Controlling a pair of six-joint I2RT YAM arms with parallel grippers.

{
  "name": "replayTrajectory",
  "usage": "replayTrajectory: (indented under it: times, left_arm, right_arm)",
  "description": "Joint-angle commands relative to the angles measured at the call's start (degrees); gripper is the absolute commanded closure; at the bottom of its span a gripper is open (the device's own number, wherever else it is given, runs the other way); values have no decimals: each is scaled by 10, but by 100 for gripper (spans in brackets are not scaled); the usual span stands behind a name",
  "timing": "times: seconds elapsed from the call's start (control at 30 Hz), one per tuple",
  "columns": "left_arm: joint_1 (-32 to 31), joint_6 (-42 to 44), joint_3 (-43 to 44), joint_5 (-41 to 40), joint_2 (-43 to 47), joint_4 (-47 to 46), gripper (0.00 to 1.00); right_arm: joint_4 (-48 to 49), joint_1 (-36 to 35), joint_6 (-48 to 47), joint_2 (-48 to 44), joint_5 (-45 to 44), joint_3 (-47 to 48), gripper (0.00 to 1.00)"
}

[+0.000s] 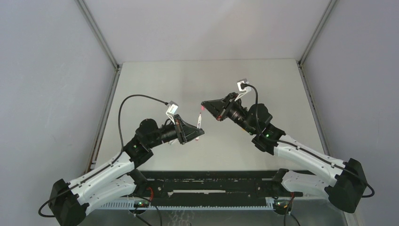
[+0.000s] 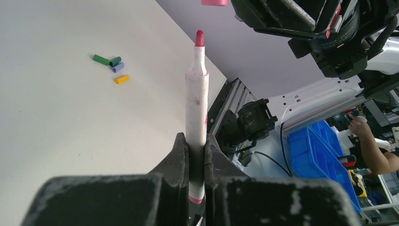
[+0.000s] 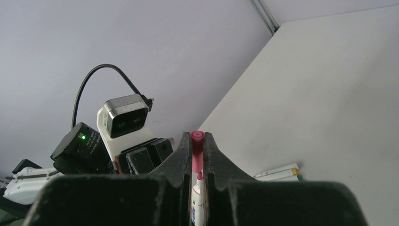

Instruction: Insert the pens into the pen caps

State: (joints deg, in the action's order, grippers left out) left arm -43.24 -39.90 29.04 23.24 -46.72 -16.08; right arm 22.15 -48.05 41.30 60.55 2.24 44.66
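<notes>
My left gripper [image 2: 196, 140] is shut on a white pen [image 2: 197, 94], held upright with its pink-red tip toward the right gripper. My right gripper [image 3: 198, 142] is shut on the pink cap [image 3: 197, 149], whose open end faces the pen tip [image 3: 199, 176] just below it; the tip sits at the cap's mouth, apart or barely touching. From above, the pen [image 1: 200, 120] and the cap [image 1: 201, 108] meet in mid-air between the left gripper [image 1: 196, 133] and the right gripper [image 1: 205, 105]. Green [image 2: 100, 59], blue [image 2: 118, 68] and yellow [image 2: 122, 79] caps lie on the table.
Other white pens [image 3: 277, 173] lie side by side on the table below the left arm. The left arm's wrist camera [image 3: 124, 117] is close in front of the right gripper. Grey walls enclose the white table [image 1: 211, 75] on three sides.
</notes>
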Motion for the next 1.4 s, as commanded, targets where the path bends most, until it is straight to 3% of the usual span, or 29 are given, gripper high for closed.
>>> replayTrajectory:
  times: [0.0, 1.37]
  left_arm:
    - [-6, 11, 41, 11, 5, -10, 100]
    - [-7, 31, 53, -19, 6, 15, 100]
  right_arm:
    - [18, -4, -3, 7, 7, 20, 100]
    - [-11, -17, -13, 8, 26, 20, 100]
